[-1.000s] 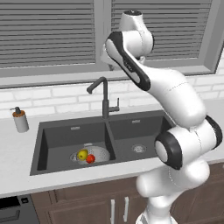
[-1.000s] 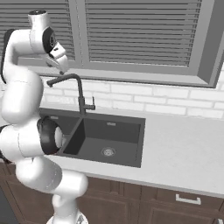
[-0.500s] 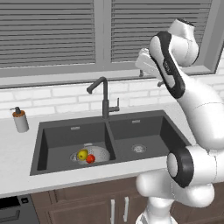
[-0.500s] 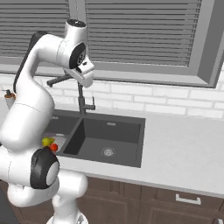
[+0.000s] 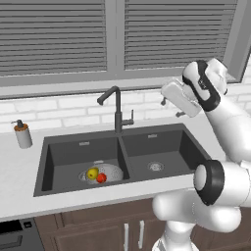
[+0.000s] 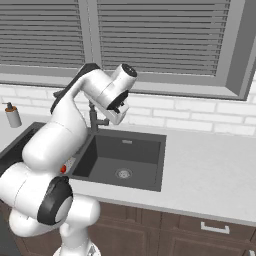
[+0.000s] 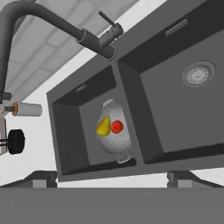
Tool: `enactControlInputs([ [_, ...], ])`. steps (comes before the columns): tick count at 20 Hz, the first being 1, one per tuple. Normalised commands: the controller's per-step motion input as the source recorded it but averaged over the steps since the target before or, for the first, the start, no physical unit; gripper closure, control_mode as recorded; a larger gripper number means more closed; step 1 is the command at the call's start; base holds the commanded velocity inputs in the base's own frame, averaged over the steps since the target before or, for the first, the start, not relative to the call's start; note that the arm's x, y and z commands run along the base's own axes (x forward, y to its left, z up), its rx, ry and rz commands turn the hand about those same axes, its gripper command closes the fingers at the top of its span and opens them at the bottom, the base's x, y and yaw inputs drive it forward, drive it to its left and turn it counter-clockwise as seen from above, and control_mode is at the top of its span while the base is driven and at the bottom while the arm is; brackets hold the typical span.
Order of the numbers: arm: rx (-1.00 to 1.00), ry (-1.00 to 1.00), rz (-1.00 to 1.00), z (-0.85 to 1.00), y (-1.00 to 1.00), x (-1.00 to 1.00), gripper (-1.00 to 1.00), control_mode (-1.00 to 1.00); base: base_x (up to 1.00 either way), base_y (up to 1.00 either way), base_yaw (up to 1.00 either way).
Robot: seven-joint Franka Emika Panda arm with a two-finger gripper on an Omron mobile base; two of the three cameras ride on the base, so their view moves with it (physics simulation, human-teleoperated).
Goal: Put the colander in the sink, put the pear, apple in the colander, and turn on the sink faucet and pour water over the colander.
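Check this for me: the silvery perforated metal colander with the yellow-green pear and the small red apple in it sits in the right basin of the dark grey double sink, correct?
Not quite. The silvery perforated metal colander, holding the yellow-green pear and the small red apple, sits in the left basin of the dark grey double sink, as the left base view shows. The right basin holds just its round steel drain.

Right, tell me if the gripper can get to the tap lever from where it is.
Probably yes. The gripper hangs open above the counter to the right of the tap, and the small lever sticks out on that same side with nothing between them.
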Motion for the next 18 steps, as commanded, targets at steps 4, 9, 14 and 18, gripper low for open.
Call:
enactControlInputs([
  [4,0.10,0.00,0.20,-0.41,0.04,0.74,-1.00,-1.00,0.00,0.00,0.00],
  [9,0.03,0.00,0.23,-0.29,0.11,0.58,-1.00,-1.00,0.00,0.00,0.00],
  [14,0.00,-0.09,0.16,-0.37,0.14,0.32,-1.00,-1.00,0.00,0.00,0.00],
  [18,0.00,-0.22,0.03,-0.41,0.30,0.20,-1.00,-1.00,0.00,0.00,0.00],
])
